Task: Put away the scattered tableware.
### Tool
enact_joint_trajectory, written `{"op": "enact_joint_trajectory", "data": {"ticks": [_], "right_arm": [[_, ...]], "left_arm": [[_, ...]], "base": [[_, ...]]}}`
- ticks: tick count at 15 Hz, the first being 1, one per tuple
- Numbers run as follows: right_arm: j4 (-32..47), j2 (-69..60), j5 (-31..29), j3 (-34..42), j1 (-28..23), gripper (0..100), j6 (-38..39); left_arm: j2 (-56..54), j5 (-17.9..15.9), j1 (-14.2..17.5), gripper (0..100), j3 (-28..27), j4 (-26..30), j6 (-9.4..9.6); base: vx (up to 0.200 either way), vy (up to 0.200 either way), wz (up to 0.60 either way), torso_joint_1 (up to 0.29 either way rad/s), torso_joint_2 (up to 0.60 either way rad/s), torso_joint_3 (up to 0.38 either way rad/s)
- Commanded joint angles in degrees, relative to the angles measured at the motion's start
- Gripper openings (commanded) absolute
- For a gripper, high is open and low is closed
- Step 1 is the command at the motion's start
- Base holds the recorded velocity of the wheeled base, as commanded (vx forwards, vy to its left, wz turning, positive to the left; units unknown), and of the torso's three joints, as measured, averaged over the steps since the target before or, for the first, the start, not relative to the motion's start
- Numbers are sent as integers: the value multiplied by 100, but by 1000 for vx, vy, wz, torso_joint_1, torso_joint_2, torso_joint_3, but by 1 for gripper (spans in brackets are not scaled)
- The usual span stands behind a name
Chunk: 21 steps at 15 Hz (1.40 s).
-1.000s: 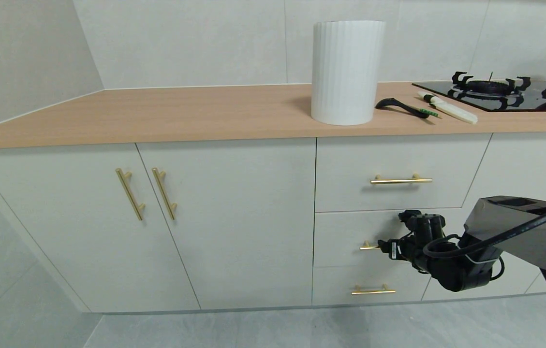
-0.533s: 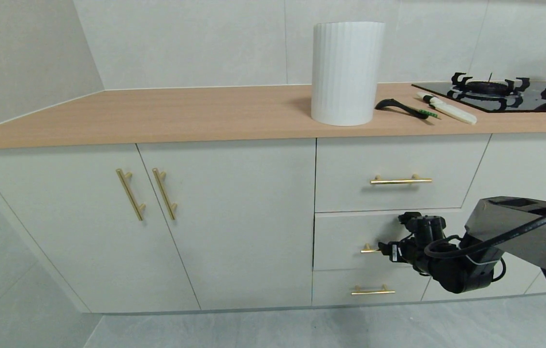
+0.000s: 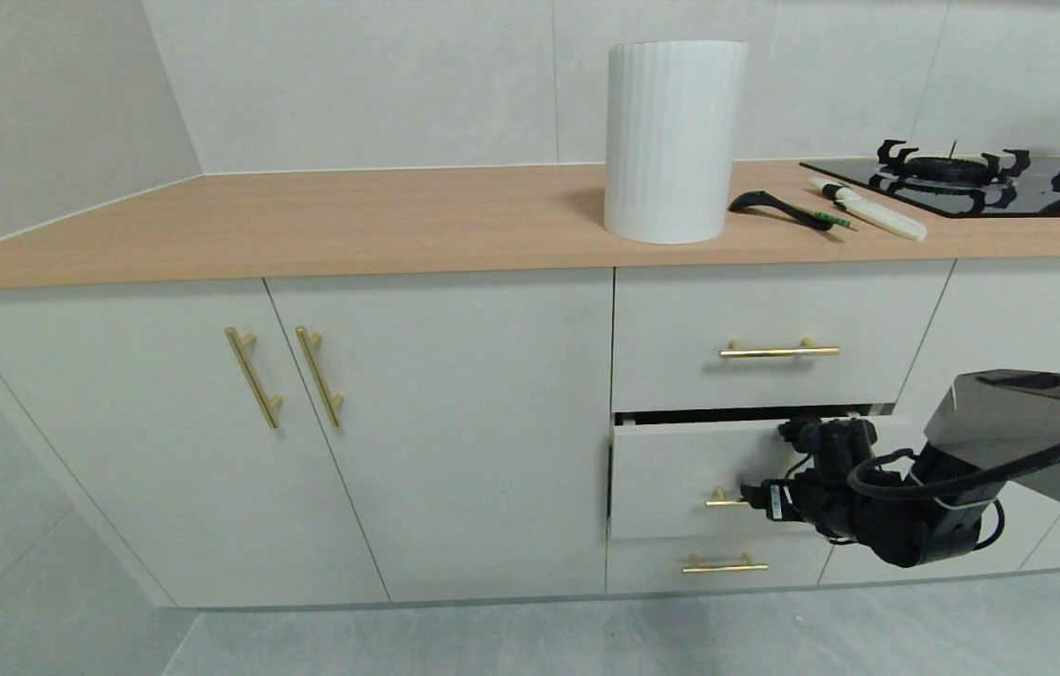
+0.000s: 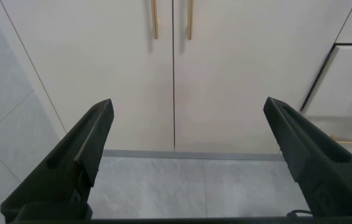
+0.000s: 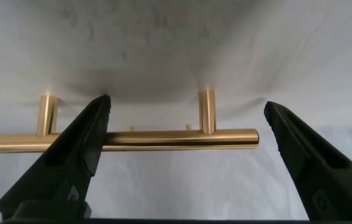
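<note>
A black ladle [image 3: 778, 208] and a white knife [image 3: 867, 210] lie on the wooden counter [image 3: 351, 221], to the right of a tall white ribbed canister [image 3: 675, 141]. Below them the middle drawer [image 3: 670, 469] stands slightly pulled out, with a dark gap along its top. My right gripper [image 3: 755, 495] is at that drawer's gold handle [image 3: 722, 500]. In the right wrist view the handle bar [image 5: 163, 138] runs across between and behind the spread fingers of the right gripper [image 5: 186, 104]. My left gripper [image 4: 188, 102] is open, low near the floor and facing the double cabinet doors [image 4: 174, 62].
A black gas hob [image 3: 961, 178] sits at the counter's right end. The top drawer [image 3: 774, 329] and bottom drawer [image 3: 717, 563] are shut. Two cabinet doors with gold handles [image 3: 285, 376] fill the left. Grey tiled floor [image 3: 492, 638] lies in front.
The middle drawer has slid out from flush to slightly open. My right gripper has drawn back and a little down with the handle.
</note>
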Motion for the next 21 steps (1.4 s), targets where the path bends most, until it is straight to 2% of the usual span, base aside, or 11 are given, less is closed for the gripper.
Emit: {"op": "enact_joint_trajectory", "data": {"ticks": [1,5,8,12,16,18,21], "right_arm": [[509,-850,212,372,3,100,-161],[2680,-2748,941,539,99,100,-443],[3005,-3495,959,547,258,100,-434],[2566,-3434,915,565,328,100,-390],[1001,-2564,185,750,345,100,-390],[509,-2282,62,811,407,100,-381],[289,-2028,53,776,416,100,-363]], "left_arm": [[9,3,0,100,0,-4,-4],[9,3,0,100,0,-4,-4],[9,3,0,100,0,-4,-4],[9,3,0,100,0,-4,-4],[9,3,0,100,0,-4,-4],[9,3,0,100,0,-4,-4],[9,3,0,100,0,-4,-4]], "base": [[0,0,0,0,0,0],[0,0,0,0,0,0],[0,0,0,0,0,0],[0,0,0,0,0,0],[0,0,0,0,0,0],[0,0,0,0,0,0],[0,0,0,0,0,0]]}}
